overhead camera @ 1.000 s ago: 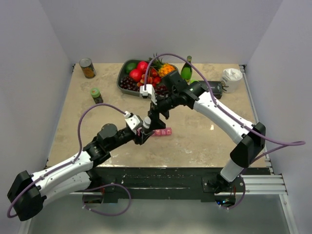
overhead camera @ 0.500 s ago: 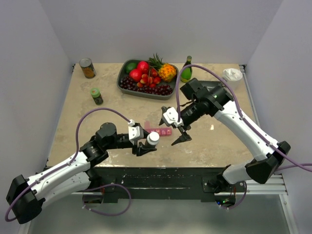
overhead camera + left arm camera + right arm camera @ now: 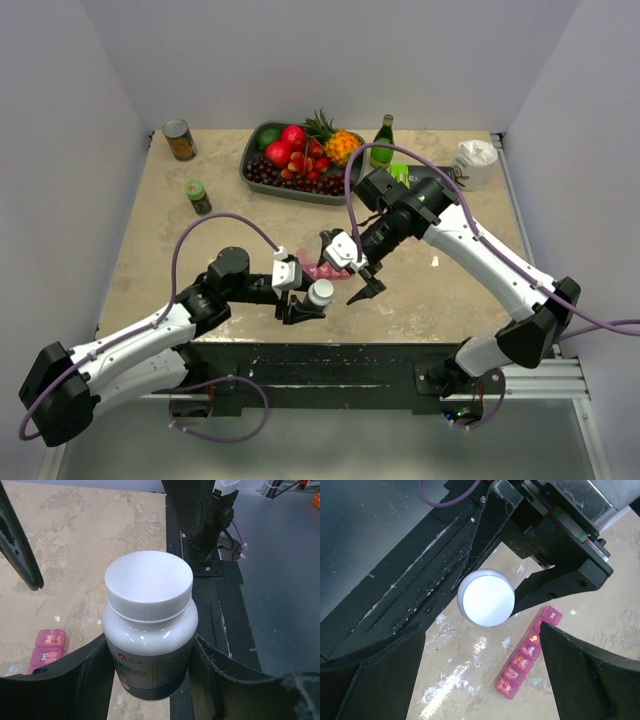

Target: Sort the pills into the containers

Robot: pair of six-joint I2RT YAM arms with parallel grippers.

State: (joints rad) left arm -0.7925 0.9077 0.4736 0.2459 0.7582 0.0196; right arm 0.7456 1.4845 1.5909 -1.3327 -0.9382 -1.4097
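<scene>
Bottle [image 3: 148, 625], white with a white screw cap on, is what my left gripper [image 3: 148, 680] has clamped between its two dark fingers [image 3: 65, 685], one pressed to each side of the body. It stands upright in the grip, and from the left wrist camera it sits over the near edge of the table [image 3: 90, 540].

My right gripper [image 3: 480, 680] is spread wide with nothing in it. Its wrist camera looks straight down onto the cap, which shows as a white disc ahead of the parted fingers. In the overhead view the right gripper [image 3: 364, 288] hangs just beside the bottle [image 3: 321, 292], on the far side of it from the left gripper [image 3: 303, 303].

The containers [image 3: 527, 655], one pink translucent strip of small compartments, lie flat on the table below the right gripper, nearer its right-hand finger and apart from both grippers. Orange shapes show through several compartments. Seen from the left wrist, the strip [image 3: 47, 647] lies off to the left of the fingers; overhead, it [image 3: 322, 270] lies just past the bottle, partly hidden by the right wrist.
</scene>
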